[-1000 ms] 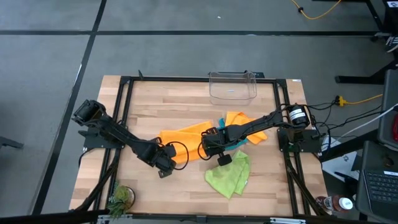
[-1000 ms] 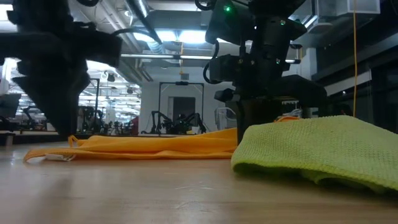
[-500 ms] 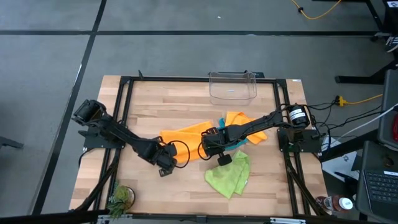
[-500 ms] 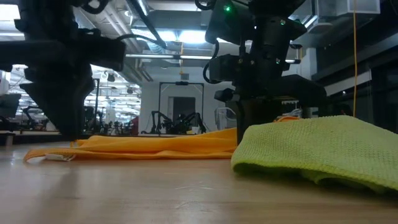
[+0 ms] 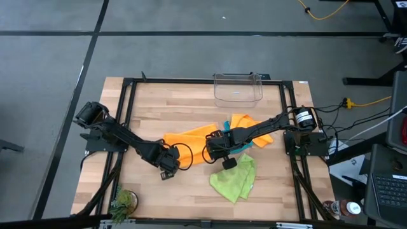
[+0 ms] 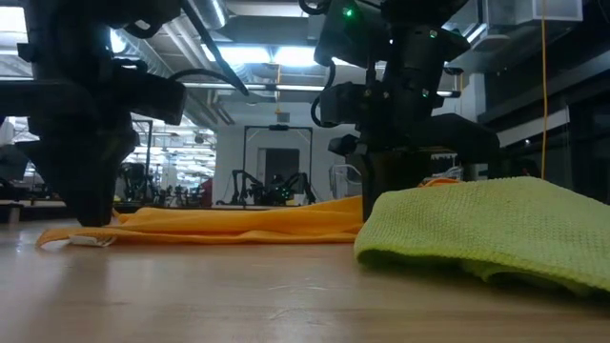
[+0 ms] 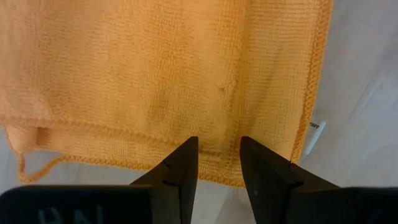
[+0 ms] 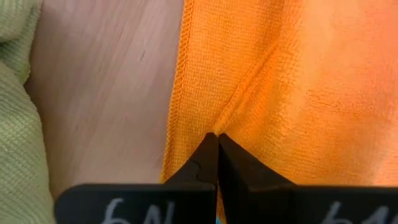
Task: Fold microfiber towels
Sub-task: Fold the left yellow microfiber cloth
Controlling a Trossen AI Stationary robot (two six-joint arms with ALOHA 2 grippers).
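An orange towel (image 5: 187,137) lies stretched out on the table's middle; it also shows in the low view (image 6: 238,224). A second orange towel (image 5: 245,121) and a teal one (image 5: 240,148) lie under my right arm. A lime green towel (image 5: 234,179) lies crumpled toward the near edge. My right gripper (image 5: 215,151) is shut on the first orange towel's right end. My left gripper (image 5: 166,169) is open, pointing down over that towel's near-left corner (image 7: 217,118), close to its hem and white tag (image 7: 314,130); I cannot tell whether it touches. My right gripper pinches a small raised fold (image 8: 224,121) of the orange towel between its two fingers, a little inside the hemmed edge (image 8: 177,93). The fingers come from above, pointing down. A ridge runs away from the pinch; the towel around it lies on the table.
A clear plastic bin (image 5: 238,88) stands at the far edge. A small green plant (image 5: 123,202) sits at the near left corner. A black frame (image 5: 127,102) runs round the table. Bare wood lies at the near left and far left.
My left gripper has gone a little toward the far edge and down, onto the orange towel's near-left corner. The towels lie as before.
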